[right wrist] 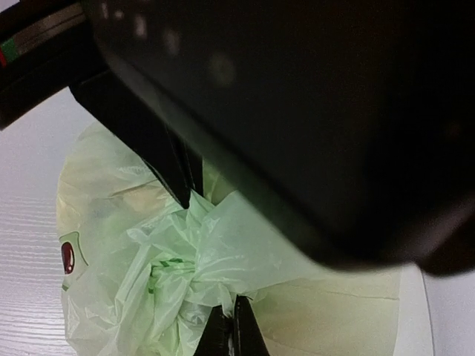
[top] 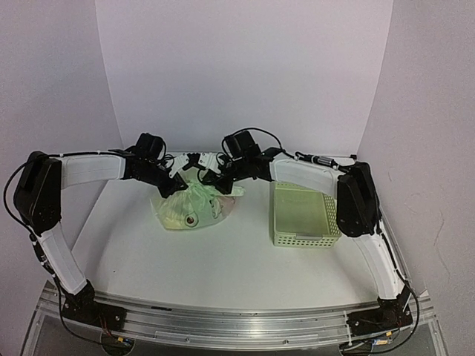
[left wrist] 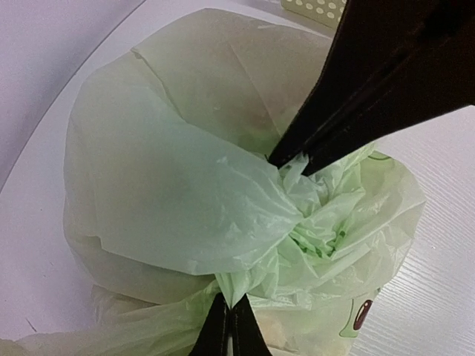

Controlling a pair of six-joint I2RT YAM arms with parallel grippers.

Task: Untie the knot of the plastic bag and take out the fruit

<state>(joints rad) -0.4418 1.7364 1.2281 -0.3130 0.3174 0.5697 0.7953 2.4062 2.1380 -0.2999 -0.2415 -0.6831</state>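
The pale green plastic bag (top: 187,209) lies on the table between the arms. Its knot (left wrist: 315,219) is a crumpled twist on top, also seen in the right wrist view (right wrist: 174,267). My left gripper (left wrist: 231,302) is shut on a pinch of a handle flap on one side of the knot. My right gripper (right wrist: 228,305) is shut on a flap on the opposite side. Each gripper shows in the other's view: the right (left wrist: 291,159), the left (right wrist: 185,199). From above both grippers meet over the bag, left (top: 180,185), right (top: 207,179). The fruit is hidden inside the bag.
A rigid pale green perforated basket (top: 303,215) stands to the right of the bag, close under the right forearm. The bag carries a printed brown oval mark (left wrist: 361,315). White walls enclose the back and sides of the table.
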